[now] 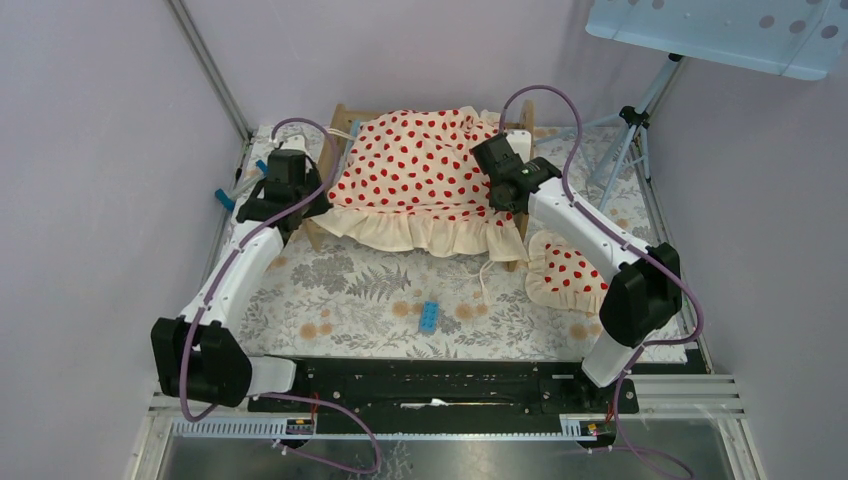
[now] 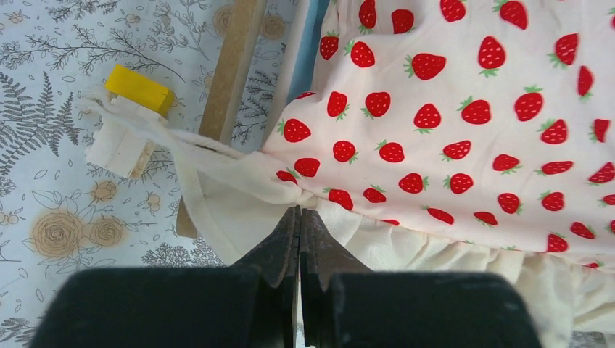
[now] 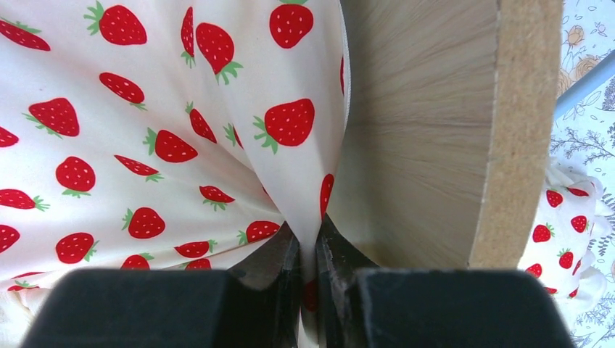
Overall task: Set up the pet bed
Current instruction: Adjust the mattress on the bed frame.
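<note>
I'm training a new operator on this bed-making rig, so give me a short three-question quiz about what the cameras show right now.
1. True or false: the strawberry pillow lies on the table, off the pet bed.
2. What is the right tool shut on? A the strawberry blanket; B nothing, it is open; C the pillow.
3. Fill in: the toy brick on the table in front of the bed is ____.
Key: 1 true; 2 A; 3 blue.
</note>
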Action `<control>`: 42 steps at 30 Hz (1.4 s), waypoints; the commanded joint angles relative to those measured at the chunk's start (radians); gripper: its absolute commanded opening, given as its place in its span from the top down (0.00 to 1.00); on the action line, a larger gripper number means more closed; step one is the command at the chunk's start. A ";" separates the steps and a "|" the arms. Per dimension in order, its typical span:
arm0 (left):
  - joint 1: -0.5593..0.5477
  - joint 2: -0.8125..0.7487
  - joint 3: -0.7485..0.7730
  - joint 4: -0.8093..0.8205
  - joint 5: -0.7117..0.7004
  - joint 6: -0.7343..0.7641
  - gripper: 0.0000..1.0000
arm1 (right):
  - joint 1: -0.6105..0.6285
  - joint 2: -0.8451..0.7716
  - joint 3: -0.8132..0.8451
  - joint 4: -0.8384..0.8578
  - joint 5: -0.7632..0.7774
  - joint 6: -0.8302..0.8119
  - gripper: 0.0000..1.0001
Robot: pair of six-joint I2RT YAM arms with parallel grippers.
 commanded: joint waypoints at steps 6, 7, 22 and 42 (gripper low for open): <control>-0.001 -0.145 -0.039 0.013 -0.011 -0.042 1.00 | -0.011 -0.052 -0.037 0.022 -0.020 -0.047 0.84; -0.001 -0.144 -0.040 0.014 -0.010 -0.039 1.00 | -0.011 -0.050 -0.040 0.028 -0.028 -0.048 0.83; -0.005 0.141 0.131 0.120 0.074 0.031 0.21 | -0.011 -0.034 -0.063 0.066 -0.105 -0.061 0.72; -0.069 0.248 0.087 0.143 0.055 -0.005 1.00 | -0.011 -0.031 -0.061 0.070 -0.104 -0.073 0.70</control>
